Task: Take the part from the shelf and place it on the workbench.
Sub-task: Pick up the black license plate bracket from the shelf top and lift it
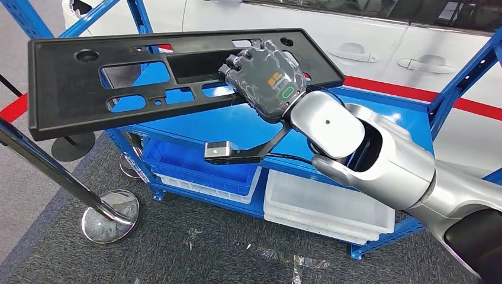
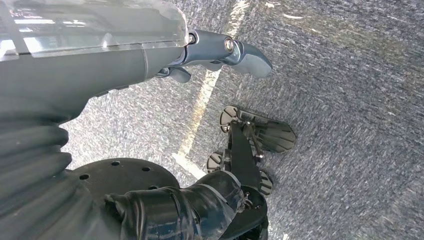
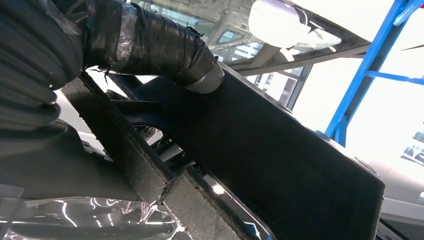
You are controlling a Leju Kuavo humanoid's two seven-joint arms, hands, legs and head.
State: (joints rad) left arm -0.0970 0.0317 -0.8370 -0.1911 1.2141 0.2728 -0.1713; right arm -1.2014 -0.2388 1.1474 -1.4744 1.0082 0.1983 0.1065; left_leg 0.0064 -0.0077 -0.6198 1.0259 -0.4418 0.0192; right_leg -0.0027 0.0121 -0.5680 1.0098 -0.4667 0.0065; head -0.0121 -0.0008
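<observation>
Part (image 1: 65, 83) first: it is a long black plastic panel with holes cut in it, and my right hand (image 1: 266, 80) grips it near one end, fingers wrapped over its edge. I see it up in the air above the blue shelf (image 1: 379, 112) (a white car (image 1: 355, 35) stands behind the shelf). My left hand (image 2: 220, 50) hangs over grey carpet (image 2: 350, 100), fingers loose, holding nothing.

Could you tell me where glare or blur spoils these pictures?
Right wrist view: the background beside the blue frame is blown out white, leaving the black part a dark silhouette. Left wrist view: the carpet looks streaky. Head view: evenly lit and sharp on the right hand.
</observation>
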